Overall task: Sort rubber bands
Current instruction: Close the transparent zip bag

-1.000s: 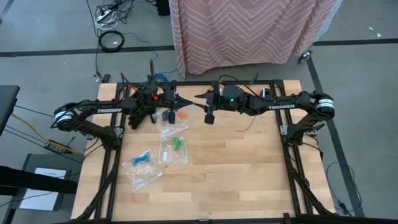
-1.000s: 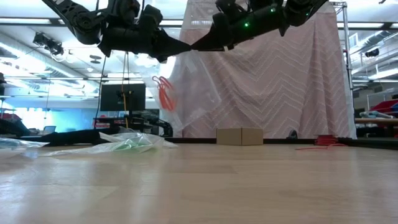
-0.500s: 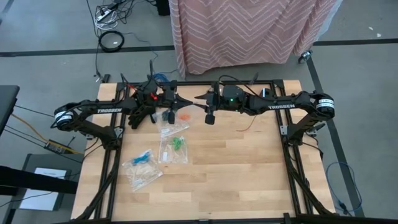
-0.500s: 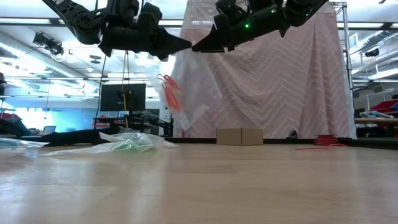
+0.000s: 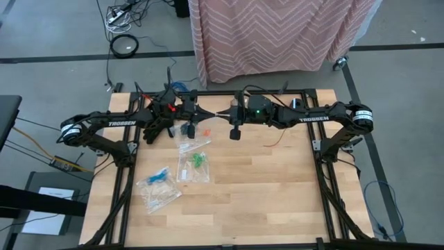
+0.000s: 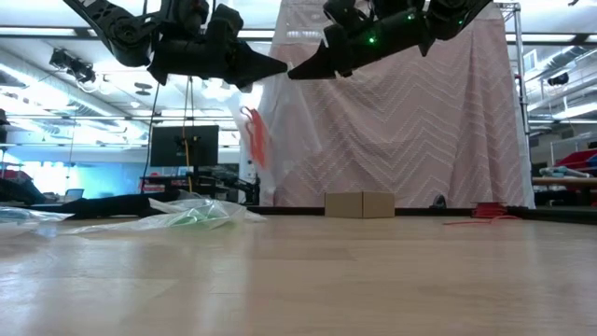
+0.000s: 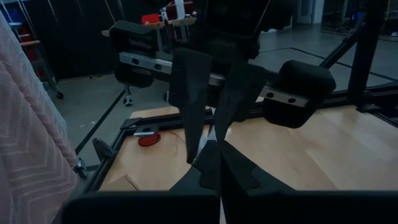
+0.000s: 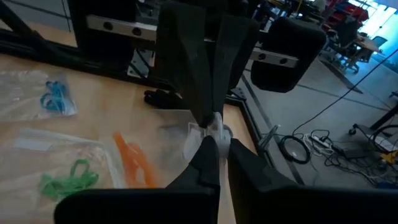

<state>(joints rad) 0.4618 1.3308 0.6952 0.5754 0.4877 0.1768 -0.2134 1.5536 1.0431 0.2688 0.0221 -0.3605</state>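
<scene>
A clear zip bag [image 6: 272,140] holding orange rubber bands [image 6: 253,135] hangs in the air over the table's far edge. My left gripper [image 6: 282,67] and my right gripper [image 6: 293,71] meet tip to tip above it, both shut on its top. The high view shows the two grippers [image 5: 210,114] [image 5: 220,114] facing each other, with the bag [image 5: 196,133] below them. Green rubber bands [image 8: 68,175] and blue rubber bands [image 8: 55,96] lie inside other clear bags flat on the wood. My left gripper pinches the bag's top edge [image 7: 209,138] between its two fingers, coming in level from the table's left. The bag hangs below the fingers, clear of the table. My right gripper pinches the same top edge [image 8: 208,129] between its two fingers, right beside the left gripper's tips, level from the table's right. The bag hangs slack beneath it with the orange bands [image 8: 134,163] low inside.
On the table's left half lie the bag with green bands [image 5: 194,163], the bag with blue bands [image 5: 158,178] and another clear bag [image 5: 161,198]. Bare wood [image 5: 277,180] spreads to the right. A black frame rail [image 5: 208,92] runs along the far edge.
My right gripper has shut on the bag's top edge next to the left gripper's tips. The hanging bag has swung and turned more edge-on in the low view, and the orange bands have shifted with it. My left gripper has kept its hold.
</scene>
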